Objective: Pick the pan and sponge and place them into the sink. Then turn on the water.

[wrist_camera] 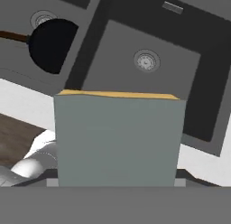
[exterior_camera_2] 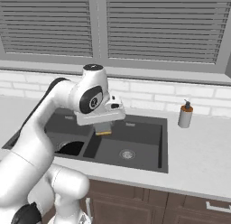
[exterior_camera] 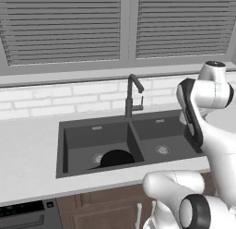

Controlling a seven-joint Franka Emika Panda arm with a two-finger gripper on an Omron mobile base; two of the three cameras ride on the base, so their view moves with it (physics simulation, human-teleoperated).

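The pan (exterior_camera: 116, 157) already lies in the sink's (exterior_camera: 138, 123) left basin, by its front edge. My gripper (exterior_camera_2: 103, 128) is clamped on the sponge (exterior_camera_2: 103, 128), above the divider. Dropping it and running the faucet (exterior_camera: 132, 95) remain.

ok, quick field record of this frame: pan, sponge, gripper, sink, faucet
pan: pan lies in the left basin, handle pointing away from the divider
sponge: sponge held in the gripper, grey-green side to the hand camera, above the sink
gripper: gripper closed on the sponge, over the sink near the divider
sink: sink right basin holds nothing but its drain
faucet: faucet upright behind the divider, no water visible
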